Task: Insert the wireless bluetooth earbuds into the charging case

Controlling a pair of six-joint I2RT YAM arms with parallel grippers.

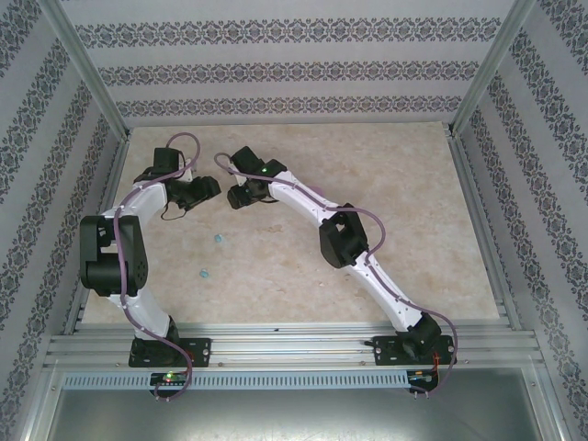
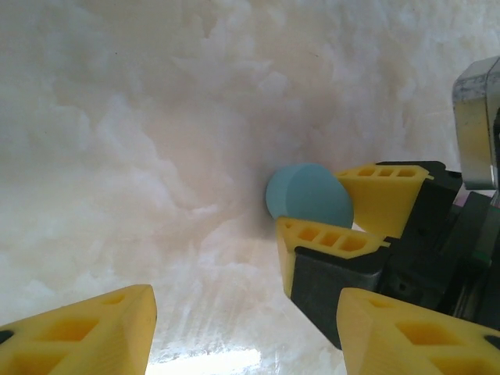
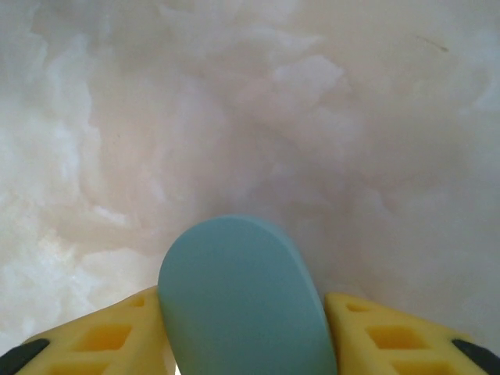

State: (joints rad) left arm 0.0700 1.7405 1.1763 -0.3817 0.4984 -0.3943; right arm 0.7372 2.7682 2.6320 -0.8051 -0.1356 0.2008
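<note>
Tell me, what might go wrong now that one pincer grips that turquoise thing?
The turquoise case looks smooth and rounded, so it might slip from the right pincer. The open left pincer sits very near it, so the two could bump. The tiny bluish earbuds lie loose on the table and may be hard to pinch.

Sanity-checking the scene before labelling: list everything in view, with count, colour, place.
case: 1, turquoise oval, gripped, far side of the table, left of centre
bits: 2, pale blue, on the table nearer the bases; too small to identify
table: 1, pale marble
walls: 3, striped pattern, around the table
rails: silver, near edge
arms: 2, white and black
left gripper: yellow fingers, open, facing the case
right gripper: yellow fingers, shut on the case
</note>
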